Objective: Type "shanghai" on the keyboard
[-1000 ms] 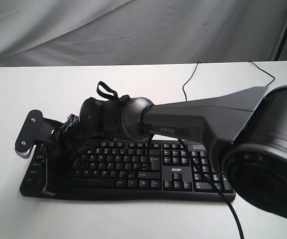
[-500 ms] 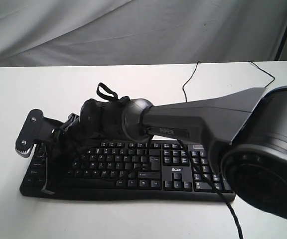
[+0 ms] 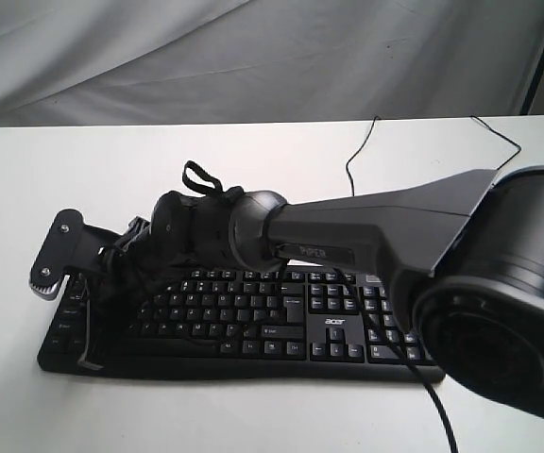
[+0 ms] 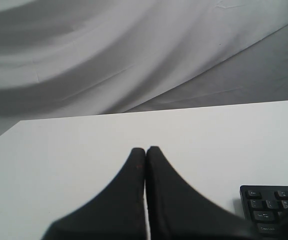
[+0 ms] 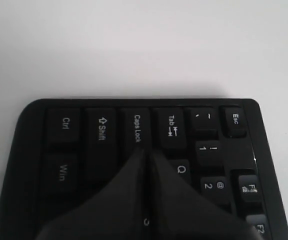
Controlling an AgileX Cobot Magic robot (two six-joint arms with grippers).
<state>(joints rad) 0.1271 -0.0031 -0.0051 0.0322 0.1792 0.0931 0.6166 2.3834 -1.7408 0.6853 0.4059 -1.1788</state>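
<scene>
The black keyboard (image 3: 253, 316) with white legends and an "acer" logo lies on the white table. My right arm reaches across it to its left end. There my right gripper (image 3: 88, 326) is shut with nothing in it. In the right wrist view its closed tips (image 5: 145, 152) sit over the keys just past Caps Lock (image 5: 137, 128), beside Q (image 5: 181, 169); whether they touch a key cannot be told. My left gripper (image 4: 145, 150) is also shut and empty, above bare table. Only the keyboard's Esc corner (image 4: 271, 205) shows beside it. The exterior view does not show this gripper.
The keyboard's thin black cable (image 3: 357, 151) runs over the table toward the back right. A grey cloth backdrop (image 3: 253, 57) hangs behind the table. The right arm's large base joint (image 3: 503, 293) fills the right foreground and hides part of the number pad.
The right arm has sunk very slightly toward the keyboard's left end. The keyboard has not moved.
</scene>
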